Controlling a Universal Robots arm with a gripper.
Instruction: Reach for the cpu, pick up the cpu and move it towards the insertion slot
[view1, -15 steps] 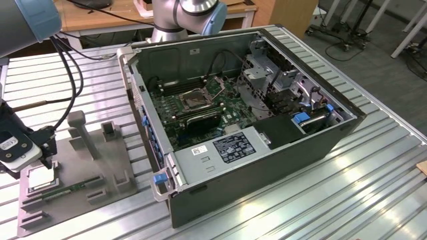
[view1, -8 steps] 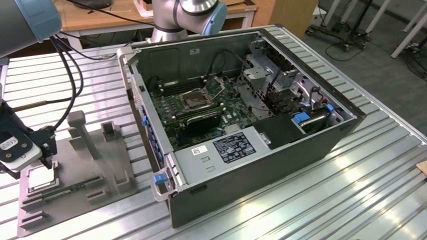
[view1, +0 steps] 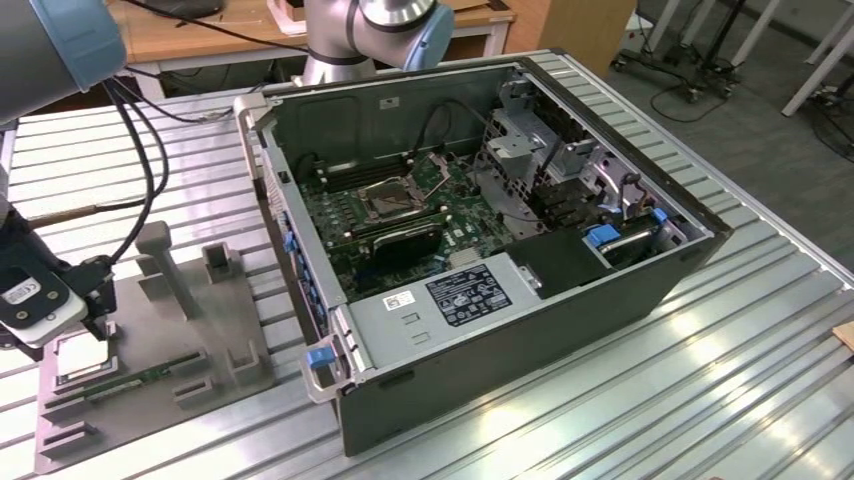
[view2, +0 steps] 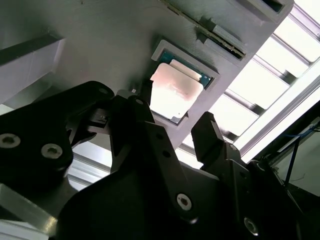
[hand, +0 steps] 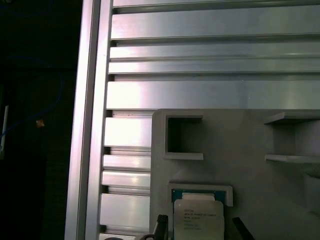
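Silvery cpu (view2: 175, 90), print unreadable, sits in grey holder (view2: 125, 45); fingers (view2: 210, 135) apart, flanking it.

- The arm (view1: 60, 40) enters the exterior view at its upper left corner as a thick grey tube with a pale blue end cap.
- A second grey-and-blue joint (view1: 387, 25) stands at the far edge of the worktop (view1: 627, 400).
- The dark wrist (view1: 27, 250) points straight down.
- The tool (view1: 80, 330) hangs low over the worktop's near corner on the exterior view's left.
- In the second wrist view its two black fingers (view2: 210, 135) are spread, with a clear gap between them.
- In the first wrist view both fingertips (hand: 161, 225) sit well apart.
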